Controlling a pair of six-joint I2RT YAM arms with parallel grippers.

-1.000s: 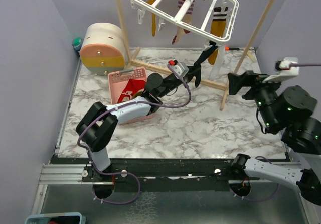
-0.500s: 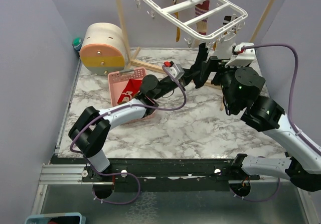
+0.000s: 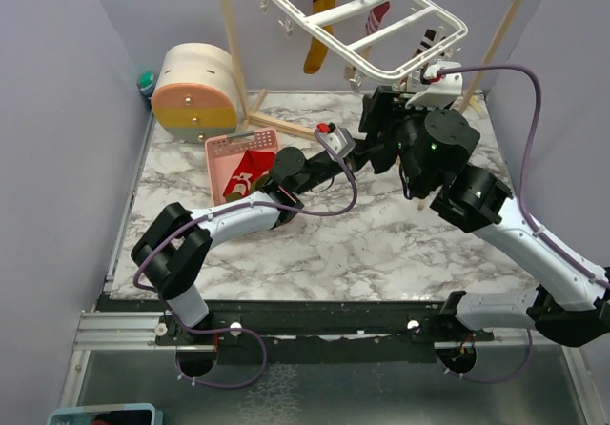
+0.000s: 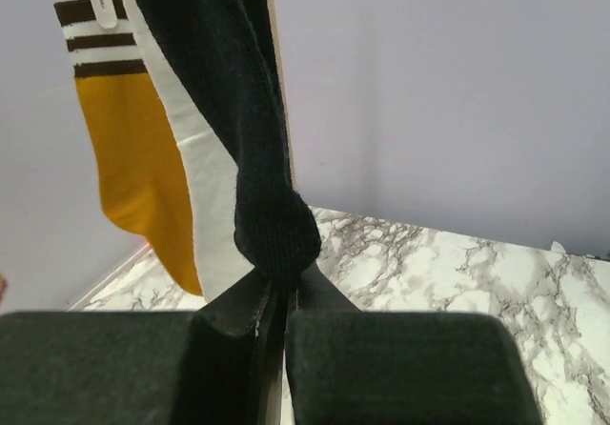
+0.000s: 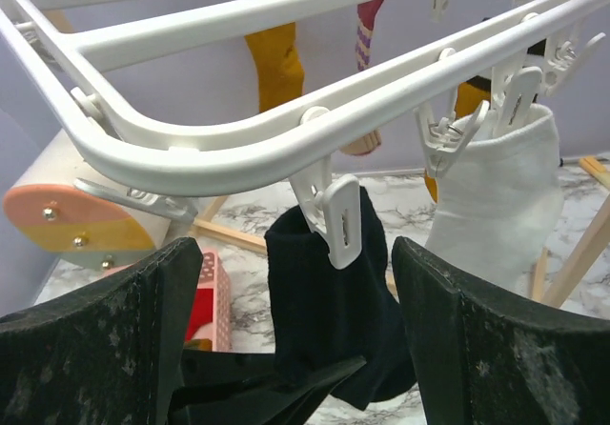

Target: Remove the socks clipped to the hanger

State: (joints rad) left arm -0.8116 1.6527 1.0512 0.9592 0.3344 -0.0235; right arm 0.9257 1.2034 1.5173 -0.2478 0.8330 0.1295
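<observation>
Nearest the arm bases, off to the left on the table, perhaps one removal already done: a red item [image 3: 250, 170] lying in the pink basket [image 3: 225, 147], probably a sock, though too small to be sure. Farther out, gripping the toe of the black sock [image 4: 262, 158] with the left gripper [image 4: 276, 303], clamped fully shut on the fabric. Just above that, straddling the sock's cuff and its white clip [image 5: 338, 223] with the right gripper [image 5: 291, 287], spread wide and holding nothing. Not yet freed from the hanger [image 5: 238, 149], so seemingly midway through taking down this one. Beyond, clipped up and waiting: a white sock [image 5: 496, 196], a mustard sock [image 5: 272, 63], a red striped sock [image 5: 367, 34]. Cannot count the remainder, with the far side of the frame cut off at the top of the overhead view and part of it hidden behind the right arm.
</observation>
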